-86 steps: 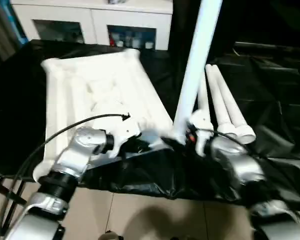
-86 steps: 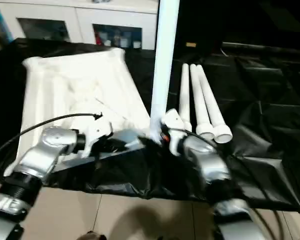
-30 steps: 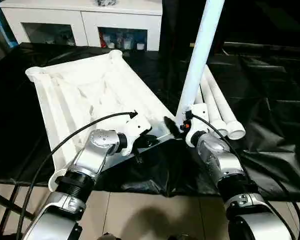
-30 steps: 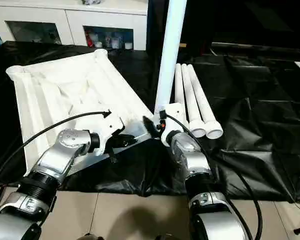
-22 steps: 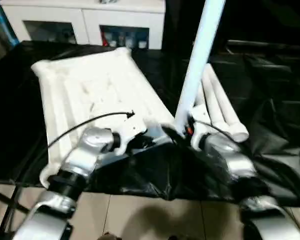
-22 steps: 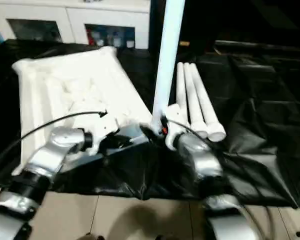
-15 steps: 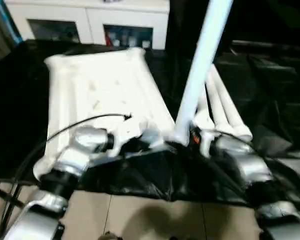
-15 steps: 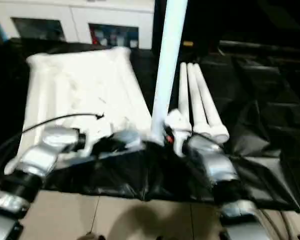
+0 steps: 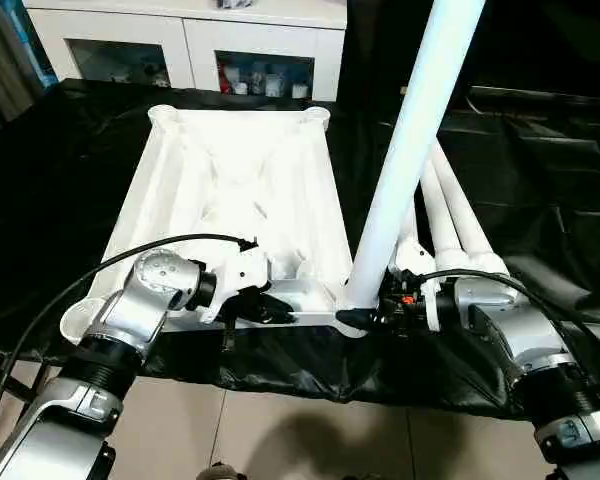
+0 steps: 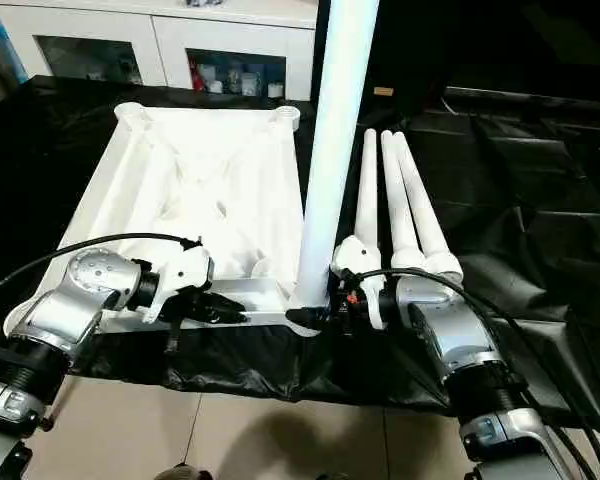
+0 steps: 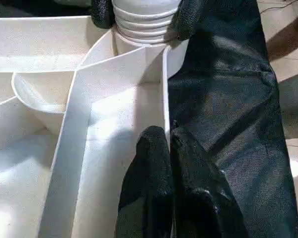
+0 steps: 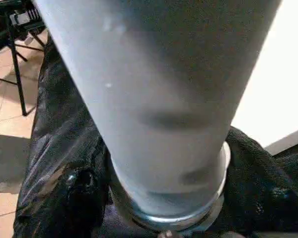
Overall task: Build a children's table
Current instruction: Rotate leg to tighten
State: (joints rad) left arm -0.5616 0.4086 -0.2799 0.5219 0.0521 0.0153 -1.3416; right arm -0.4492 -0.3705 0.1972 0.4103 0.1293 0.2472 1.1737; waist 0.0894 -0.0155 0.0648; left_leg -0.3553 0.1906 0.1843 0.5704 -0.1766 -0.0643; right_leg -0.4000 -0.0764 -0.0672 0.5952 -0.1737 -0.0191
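The white tabletop point(image 9: 240, 190) lies upside down on the black-covered table, ribbed underside up. One white leg point(image 9: 405, 170) stands upright in its near right corner socket. My right gripper point(image 9: 358, 312) reaches in from the right and is shut on this leg's ribbed base, one black fingertip point(image 11: 188, 17) on each side of the collar. My left gripper point(image 11: 167, 136) is shut on the thin near rim of the tabletop, just left of that corner. Three more legs point(image 9: 450, 215) lie side by side on the cloth to the right of the tabletop.
A white cabinet point(image 9: 190, 40) with glass-fronted compartments stands behind the table. Wrinkled black cloth point(image 9: 550, 180) covers the table and hangs over its near edge. Tiled floor point(image 9: 280, 430) shows below that edge. A black cable arcs over my left forearm.
The tabletop has turned, so it now sits squarer in view. My right forearm lies lower and further right, and its fingers have closed in on the leg's base. The left grip is unchanged.
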